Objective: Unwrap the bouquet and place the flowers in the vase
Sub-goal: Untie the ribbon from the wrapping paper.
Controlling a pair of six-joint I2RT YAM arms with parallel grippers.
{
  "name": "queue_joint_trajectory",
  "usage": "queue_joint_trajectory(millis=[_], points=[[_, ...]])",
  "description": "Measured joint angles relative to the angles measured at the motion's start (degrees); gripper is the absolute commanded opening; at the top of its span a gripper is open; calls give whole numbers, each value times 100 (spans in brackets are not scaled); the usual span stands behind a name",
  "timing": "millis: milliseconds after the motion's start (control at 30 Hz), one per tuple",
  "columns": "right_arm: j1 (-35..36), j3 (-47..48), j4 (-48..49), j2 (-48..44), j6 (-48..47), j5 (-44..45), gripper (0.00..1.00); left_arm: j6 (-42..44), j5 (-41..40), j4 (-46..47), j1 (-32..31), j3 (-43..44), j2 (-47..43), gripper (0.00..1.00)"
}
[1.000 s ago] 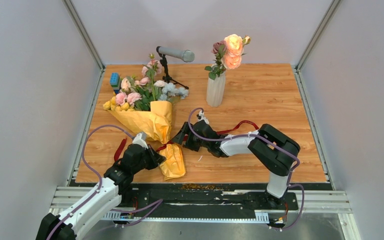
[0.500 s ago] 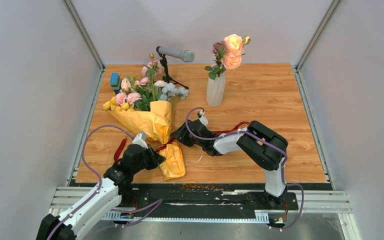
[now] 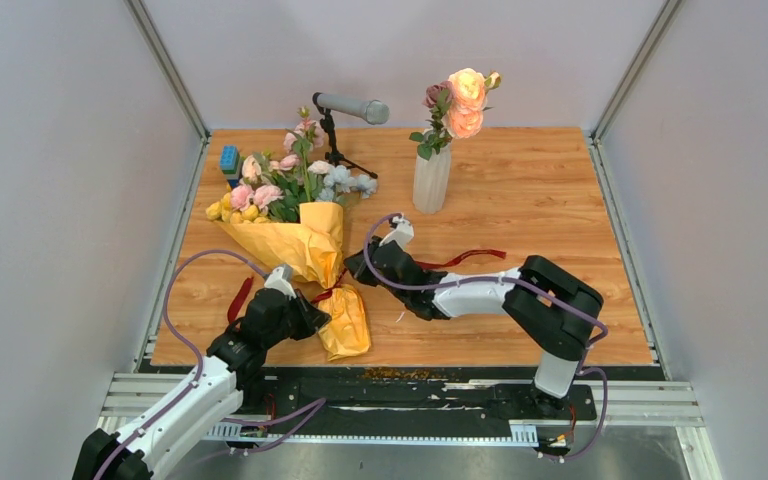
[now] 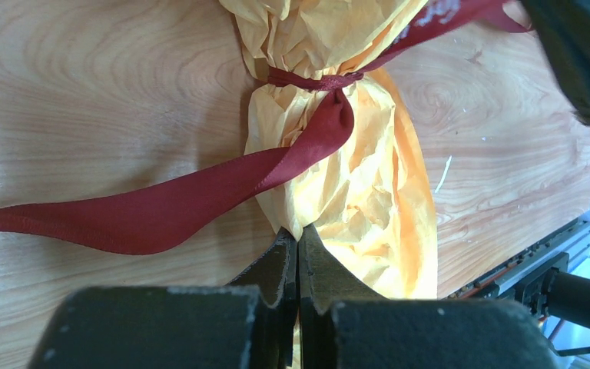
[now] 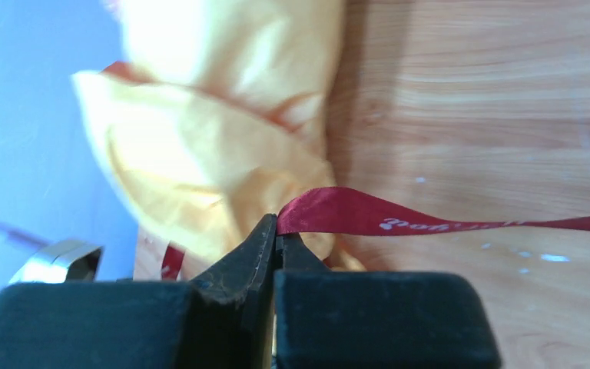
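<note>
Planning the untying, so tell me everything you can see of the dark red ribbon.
The ribbon is dark red, satin-looking, knotted around the crinkled orange-yellow paper at its pinched neck. One tail trails across the wooden table; the other, printed with pale lettering, is pinched in the shut right gripper.

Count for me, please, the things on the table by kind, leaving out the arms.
Bouquet: 1
Vase: 1
Microphone: 1
Blue block: 1
Total: 4
</note>
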Motion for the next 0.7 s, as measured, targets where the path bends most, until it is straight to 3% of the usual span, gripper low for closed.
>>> queue_joint_trajectory(millis=[500,700], points=[[1443,466,282,-138,-2964,1071,0,74,-61,-85,-22,61,39,0],[1777,656,289,-136,-3661,1421,0,114,-63,-90,-26,120,125,0]])
